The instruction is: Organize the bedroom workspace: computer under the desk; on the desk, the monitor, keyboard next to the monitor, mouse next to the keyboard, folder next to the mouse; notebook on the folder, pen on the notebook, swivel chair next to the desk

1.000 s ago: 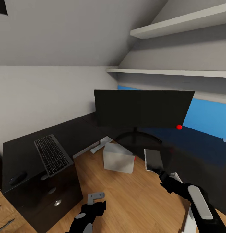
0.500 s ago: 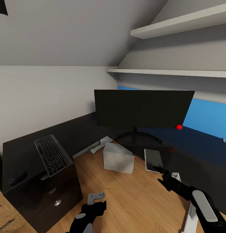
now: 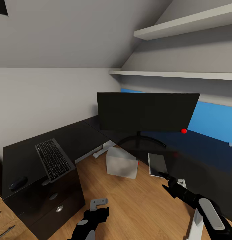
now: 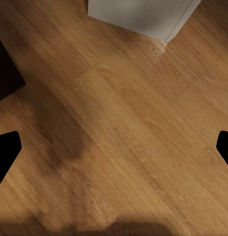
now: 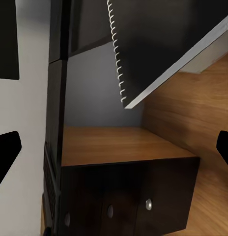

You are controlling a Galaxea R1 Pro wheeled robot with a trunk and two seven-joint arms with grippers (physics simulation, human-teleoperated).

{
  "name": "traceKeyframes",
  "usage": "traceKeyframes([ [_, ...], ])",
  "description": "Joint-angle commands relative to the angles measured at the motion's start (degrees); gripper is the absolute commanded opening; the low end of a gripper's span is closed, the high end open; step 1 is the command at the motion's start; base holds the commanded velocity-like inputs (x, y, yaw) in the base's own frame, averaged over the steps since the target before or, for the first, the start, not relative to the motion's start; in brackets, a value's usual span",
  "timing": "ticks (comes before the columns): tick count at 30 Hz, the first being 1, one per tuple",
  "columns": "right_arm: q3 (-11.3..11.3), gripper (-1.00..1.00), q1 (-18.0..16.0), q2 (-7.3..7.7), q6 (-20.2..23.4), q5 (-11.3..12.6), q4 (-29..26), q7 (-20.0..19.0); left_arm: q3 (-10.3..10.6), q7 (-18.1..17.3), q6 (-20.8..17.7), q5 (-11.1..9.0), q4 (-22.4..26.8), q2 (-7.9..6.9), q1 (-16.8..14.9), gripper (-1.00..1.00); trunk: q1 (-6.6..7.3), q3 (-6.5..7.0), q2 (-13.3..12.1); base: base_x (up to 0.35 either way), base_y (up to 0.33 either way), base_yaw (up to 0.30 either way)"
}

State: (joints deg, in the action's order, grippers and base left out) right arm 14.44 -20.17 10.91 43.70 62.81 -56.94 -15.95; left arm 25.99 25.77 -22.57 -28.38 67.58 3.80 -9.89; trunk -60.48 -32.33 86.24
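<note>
The L-shaped bench (image 3: pixel 79 140) carries the monitor (image 3: pixel 147 111), the keyboard (image 3: pixel 52 159), the notebook (image 3: pixel 157 164) at its edge, and the mouse (image 3: pixel 18 183). The computer (image 3: pixel 121 162) stands on the floor beneath. Right gripper (image 3: pixel 165 178), just off the notebook, and left gripper (image 3: pixel 97 206) both gape, empty.
</note>
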Motion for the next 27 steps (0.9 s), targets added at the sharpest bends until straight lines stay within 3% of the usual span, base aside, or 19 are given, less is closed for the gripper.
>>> traceKeyframes([
  [1, 0.1, 1.0, 0.0, 0.04, 0.3, -0.2, 0.2, -0.3, 0.1, 0.5, -0.1, -0.5, 0.1, -0.02, 0.0, 1.0, 0.0, -0.06, 0.0, 0.0, 0.0, 0.0],
  [4, 0.1, 1.0, 0.0, 0.24, 0.2, -0.1, 0.7, -0.6, 0.1, 0.5, -0.1, -0.5, 0.1, -0.02, 0.0, 1.0, 0.0, -0.06, 0.0, 0.0, 0.0, 0.0],
  [14, 0.1, 1.0, 0.0, 0.36, -2.0, 0.0, 1.1, -1.3, 0.2, 0.6, -0.1, -0.5, 0.1, 0.04, 0.0, 1.0, -2.19, -1.85, 4.0, 0.0, 0.0, 0.0],
  [23, -0.1, 1.0, 0.0, -0.88, -15.3, 0.1, 0.0, -2.4, 0.3, 0.6, -0.1, -0.5, 0.1, 0.05, 0.0, 1.0, -4.17, -3.47, 7.7, 0.0, 0.0, 0.0],
  [27, -0.1, 1.0, 0.0, -1.35, -16.8, 0.1, 0.0, -2.6, 0.3, 0.5, -0.1, -0.5, 0.1, 0.06, 0.0, 1.0, -4.61, -3.83, 8.5, 0.0, 0.0, 0.0],
])
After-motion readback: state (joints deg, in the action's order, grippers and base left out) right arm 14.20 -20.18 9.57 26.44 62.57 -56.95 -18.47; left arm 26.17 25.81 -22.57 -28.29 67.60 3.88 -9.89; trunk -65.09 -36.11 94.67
